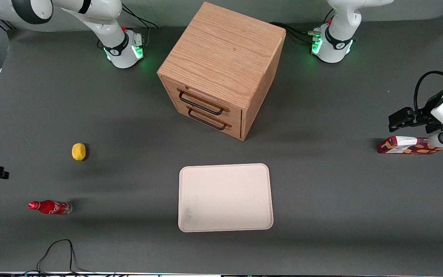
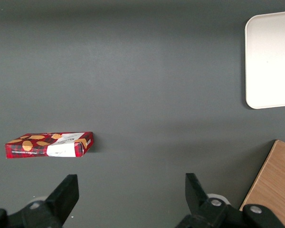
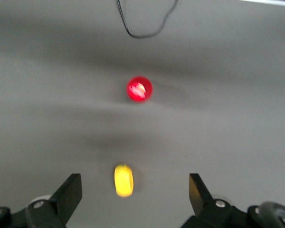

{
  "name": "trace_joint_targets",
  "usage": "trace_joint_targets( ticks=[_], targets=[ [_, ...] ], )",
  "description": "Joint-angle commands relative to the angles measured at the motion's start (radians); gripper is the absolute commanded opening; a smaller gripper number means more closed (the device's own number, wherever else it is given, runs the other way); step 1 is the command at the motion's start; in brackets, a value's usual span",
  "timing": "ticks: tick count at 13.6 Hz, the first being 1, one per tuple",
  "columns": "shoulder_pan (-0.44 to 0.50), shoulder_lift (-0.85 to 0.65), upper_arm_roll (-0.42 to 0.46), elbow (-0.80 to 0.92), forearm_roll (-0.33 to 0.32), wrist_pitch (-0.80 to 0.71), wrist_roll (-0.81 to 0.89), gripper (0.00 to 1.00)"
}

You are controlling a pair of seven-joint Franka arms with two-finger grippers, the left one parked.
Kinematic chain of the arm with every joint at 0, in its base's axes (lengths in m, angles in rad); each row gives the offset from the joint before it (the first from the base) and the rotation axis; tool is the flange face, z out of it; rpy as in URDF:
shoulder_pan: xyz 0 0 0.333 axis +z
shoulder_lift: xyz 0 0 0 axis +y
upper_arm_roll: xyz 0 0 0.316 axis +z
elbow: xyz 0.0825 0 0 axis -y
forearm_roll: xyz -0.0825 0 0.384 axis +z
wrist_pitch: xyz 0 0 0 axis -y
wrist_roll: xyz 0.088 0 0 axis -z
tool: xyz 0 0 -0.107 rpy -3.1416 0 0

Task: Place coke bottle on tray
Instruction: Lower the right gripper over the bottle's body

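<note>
Two claw (image 3: 135,197) fingers spread wide, holding nothing.

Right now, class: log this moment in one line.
gripper: open, above lemon | coke bottle: upright on table, ungrasped | tray: bare

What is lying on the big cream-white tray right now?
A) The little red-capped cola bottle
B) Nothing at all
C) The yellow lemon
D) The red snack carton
B: the flat cream-white rectangular tray is bare. The small red-labelled coke bottle and the yellow lemon sit on the grey table toward the working arm's end, the red snack carton toward the parked arm's end. The robot's open hand is above the lemon, holding nothing.
</note>
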Motion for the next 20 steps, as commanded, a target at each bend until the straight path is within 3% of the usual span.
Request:
trace_joint_targets(
  ticks=[1,20],
  targets=[
    [0.036,0.089,-0.003,0.065,-0.019,0.065,-0.014,1.0],
    [0.017,0.241,-0.003,0.055,-0.016,0.249,-0.094,1.0]
  ],
)
